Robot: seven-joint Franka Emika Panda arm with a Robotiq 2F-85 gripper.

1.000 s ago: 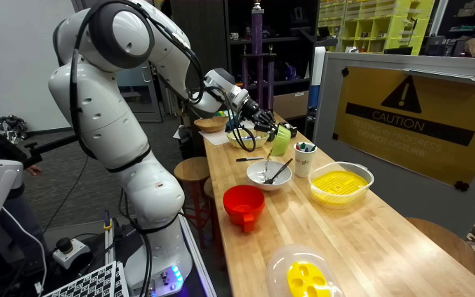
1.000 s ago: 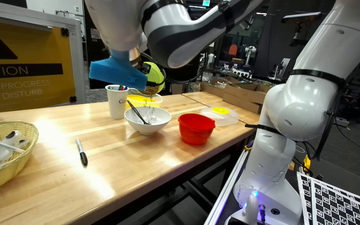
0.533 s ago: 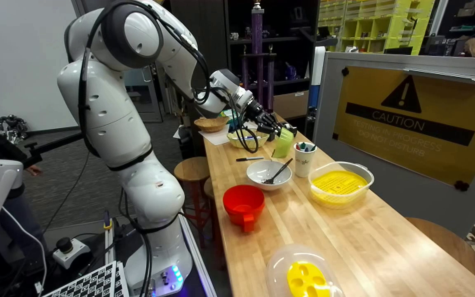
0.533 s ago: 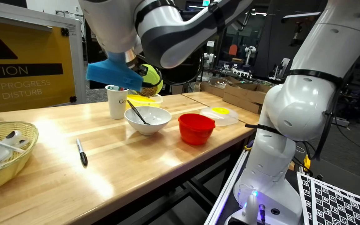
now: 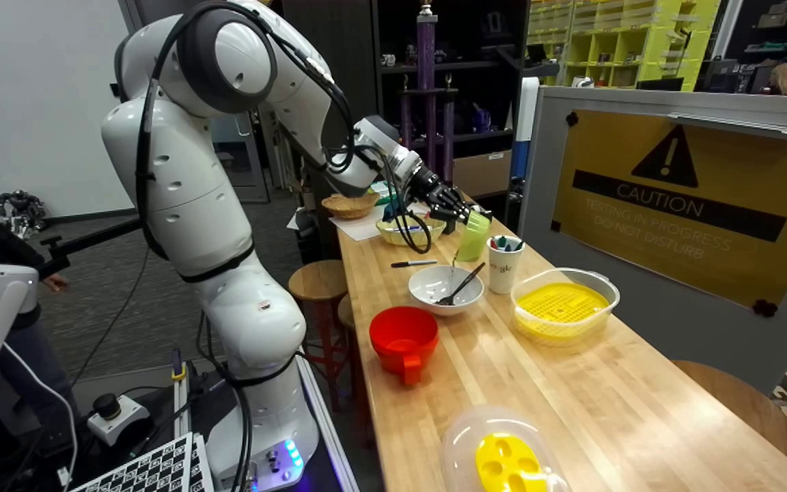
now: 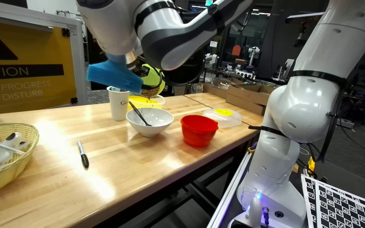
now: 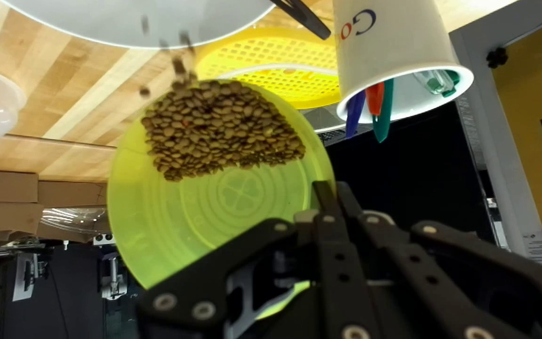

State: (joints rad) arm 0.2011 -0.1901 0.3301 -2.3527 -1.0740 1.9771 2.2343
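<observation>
Wrist view, lower right: our gripper (image 7: 333, 184), fingers (image 7: 330, 214) pinched together on edge of green bowl (image 7: 219, 202), mid-frame, tipped; brown grains (image 7: 224, 125) dropping off lip. Beyond, upper left, white bowl (image 7: 111, 19): we'd tilt slowly, keep lip over it.

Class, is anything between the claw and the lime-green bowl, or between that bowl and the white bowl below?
Nothing visible: the claw grips the lime-green bowl by its rim, and only falling lentils show between it and the white bowl, where a black utensil rests.
</observation>
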